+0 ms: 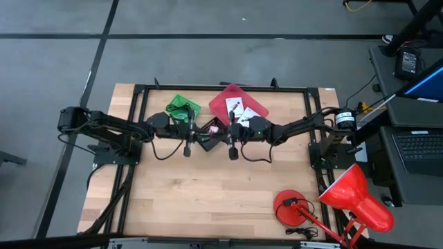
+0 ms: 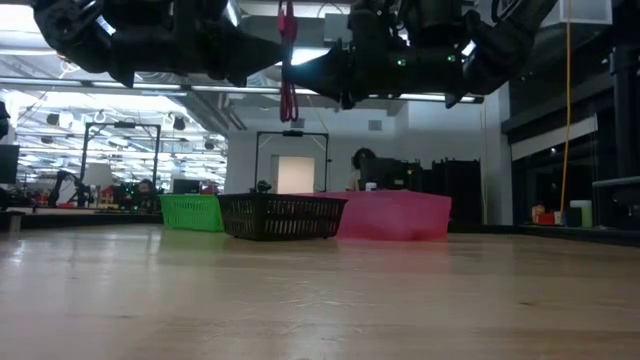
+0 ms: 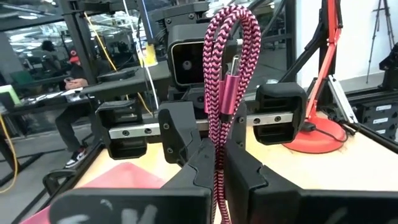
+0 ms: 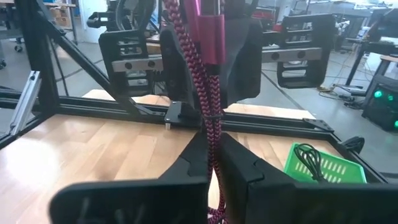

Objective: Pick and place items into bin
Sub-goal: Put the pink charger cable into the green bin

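I see both hands meeting near the tabletop's (image 1: pixel 208 207) far edge, above the black bin (image 2: pixel 282 216). The left hand (image 3: pixel 219 163) and right hand (image 4: pixel 212 158) are each pinched on the maroon cord (image 3: pixel 229 74), held between them in the air.

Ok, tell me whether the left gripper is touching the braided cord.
Touching. In the left wrist view, the left gripper is shut on the braided cord, fingers pressed against both sides.
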You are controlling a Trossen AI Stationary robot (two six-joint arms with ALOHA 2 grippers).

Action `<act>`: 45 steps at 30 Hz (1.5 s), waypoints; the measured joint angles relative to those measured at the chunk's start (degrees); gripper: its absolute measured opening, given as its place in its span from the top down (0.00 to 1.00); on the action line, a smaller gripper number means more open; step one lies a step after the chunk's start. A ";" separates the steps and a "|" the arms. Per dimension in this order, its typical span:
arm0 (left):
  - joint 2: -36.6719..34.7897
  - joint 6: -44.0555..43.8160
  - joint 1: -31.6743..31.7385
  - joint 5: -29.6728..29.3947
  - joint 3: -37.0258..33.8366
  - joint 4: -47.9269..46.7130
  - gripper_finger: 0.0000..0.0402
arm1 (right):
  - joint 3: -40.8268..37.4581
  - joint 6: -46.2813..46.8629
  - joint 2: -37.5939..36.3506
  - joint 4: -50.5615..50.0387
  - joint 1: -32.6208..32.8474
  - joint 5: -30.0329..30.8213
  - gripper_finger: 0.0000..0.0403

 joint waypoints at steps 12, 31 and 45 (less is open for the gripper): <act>-6.13 -0.41 2.40 0.59 -0.01 -9.98 0.98 | 0.13 2.72 -0.22 -1.13 0.08 -0.33 0.75; -28.55 1.21 10.11 0.44 -7.24 -27.23 0.98 | -0.11 -1.89 -6.03 -16.02 0.88 5.72 0.83; -30.86 3.64 15.98 -1.38 -7.50 -34.28 0.98 | -0.13 -4.77 -6.03 -16.77 0.74 5.76 0.99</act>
